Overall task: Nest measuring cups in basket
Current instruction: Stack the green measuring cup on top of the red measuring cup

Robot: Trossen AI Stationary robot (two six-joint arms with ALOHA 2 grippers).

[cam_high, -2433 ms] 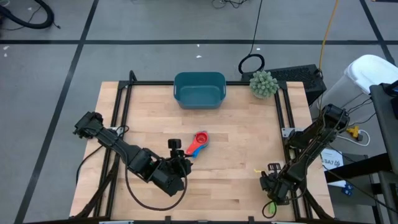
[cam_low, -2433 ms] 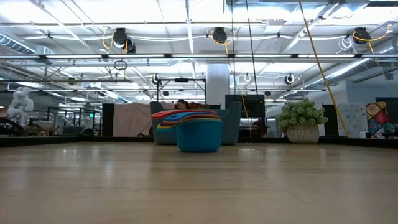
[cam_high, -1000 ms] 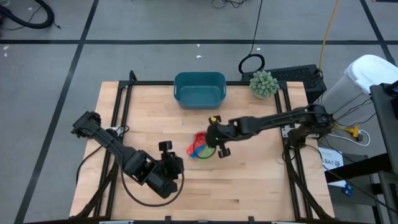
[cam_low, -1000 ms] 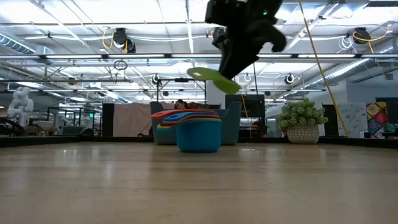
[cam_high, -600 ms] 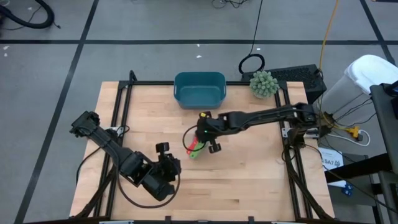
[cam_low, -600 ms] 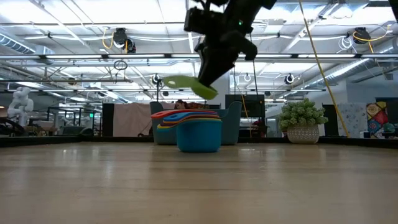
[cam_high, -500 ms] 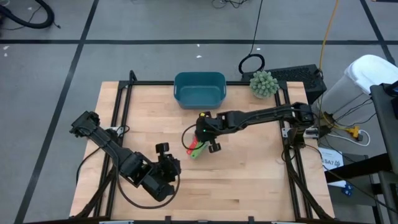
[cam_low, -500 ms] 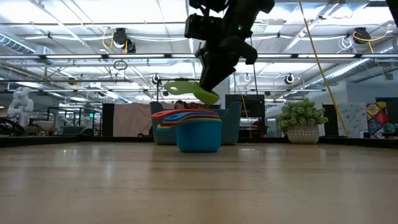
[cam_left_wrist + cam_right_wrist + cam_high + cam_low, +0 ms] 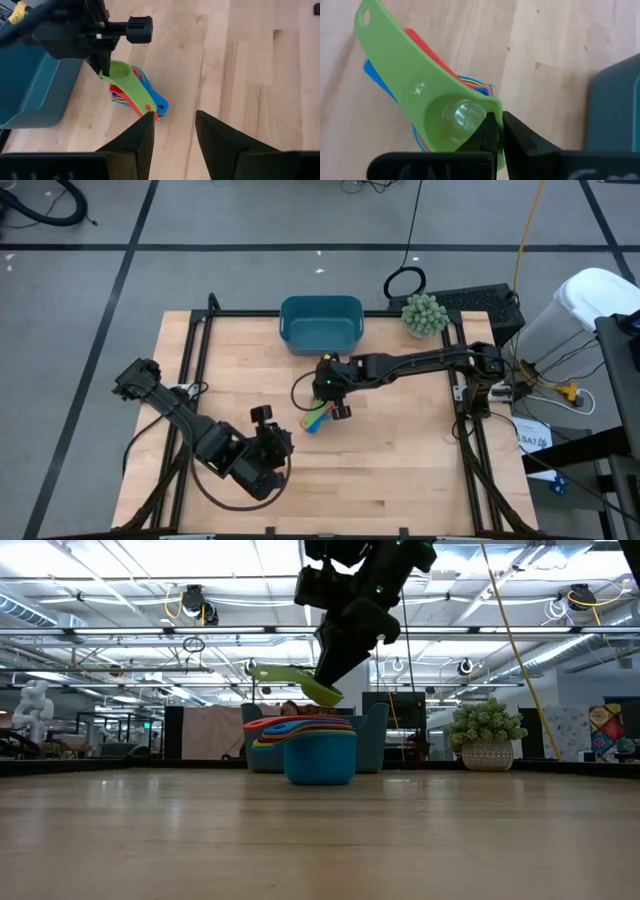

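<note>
A light, stiff green cup (image 9: 435,95) is held by its rim in the right pincer (image 9: 495,131) just above the nested stack (image 9: 310,745) near the basket (image 9: 320,323), while the left pincer (image 9: 172,132), open, waits well apart over the table (image 9: 400,470).

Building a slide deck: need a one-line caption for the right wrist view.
Right gripper pinches the green measuring cup's rim above the nested cup stack, teal basket alongside.
</note>
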